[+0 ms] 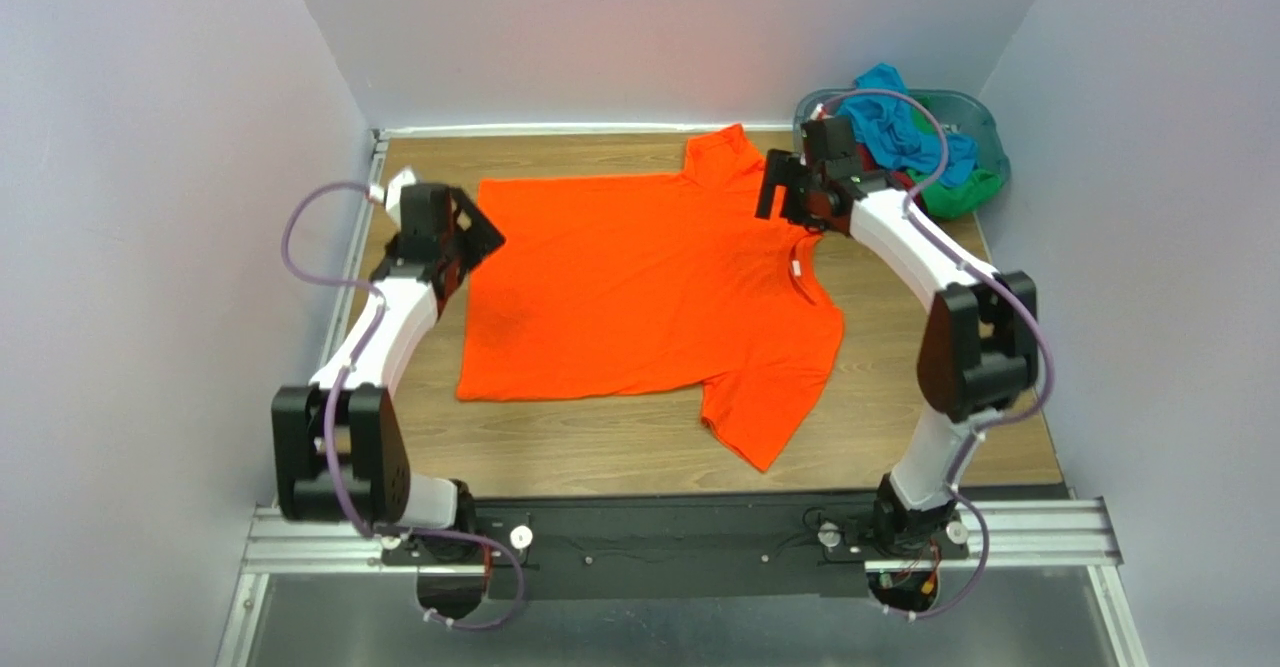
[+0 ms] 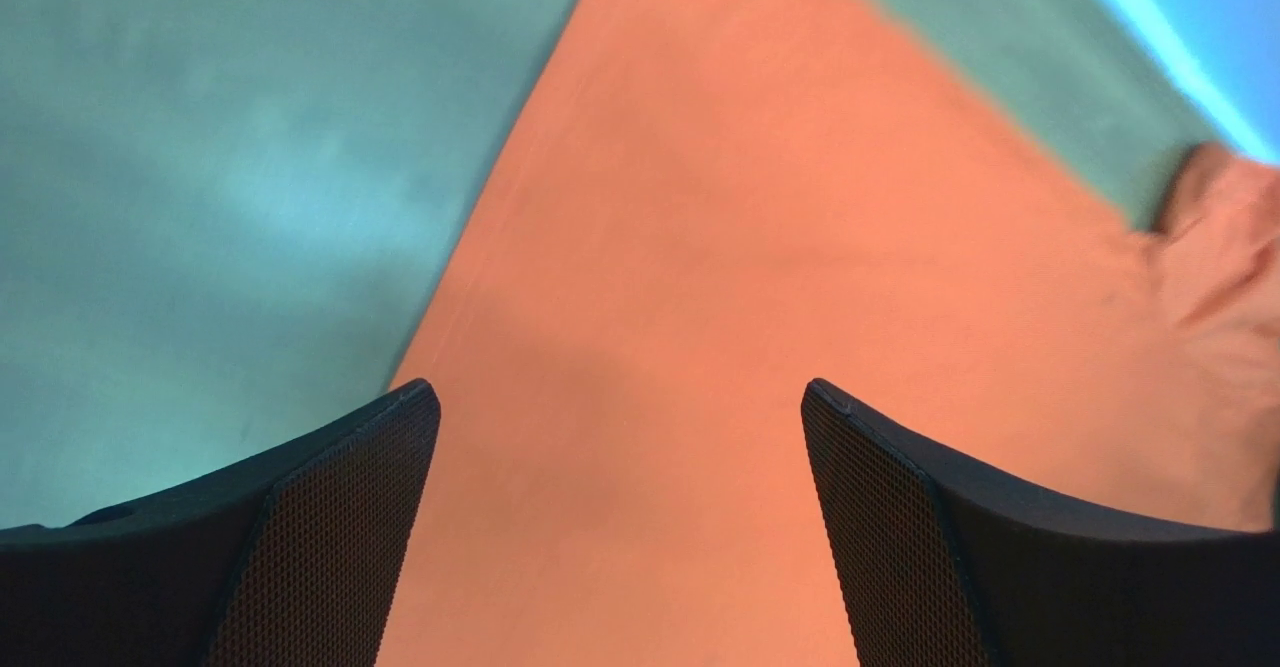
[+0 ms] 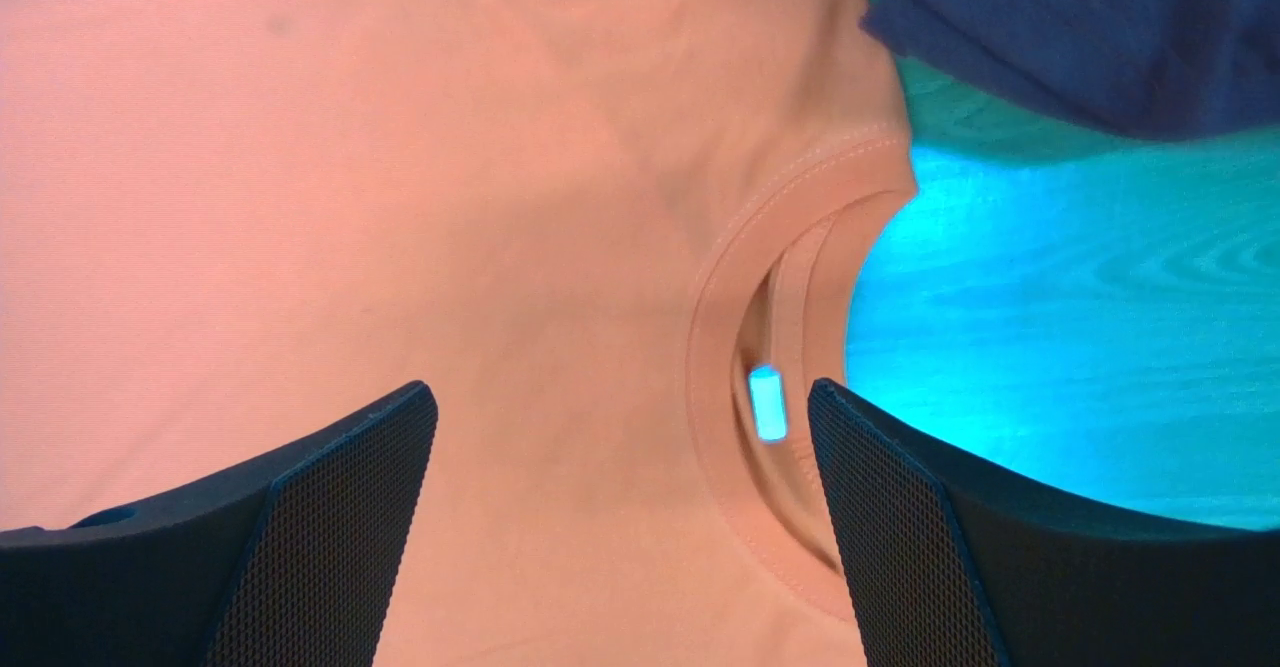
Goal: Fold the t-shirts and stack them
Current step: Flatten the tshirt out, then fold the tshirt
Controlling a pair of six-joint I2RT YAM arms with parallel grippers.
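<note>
Orange t-shirt [image 1: 631,292] is lying spread flat on the bench [image 1: 601,465], with both hands hovering open above it.
The left hand [image 2: 616,412] is hanging over the far corner of the shirt's hem, its fingers standing wide apart and gripping nothing. The right hand [image 3: 619,412] is hanging just beside the collar [image 3: 721,337], equally wide and empty. A turquoise t-shirt [image 1: 887,120] and a green t-shirt [image 1: 962,187] are sitting heaped in the basket [image 1: 984,120] at the far right corner.
</note>
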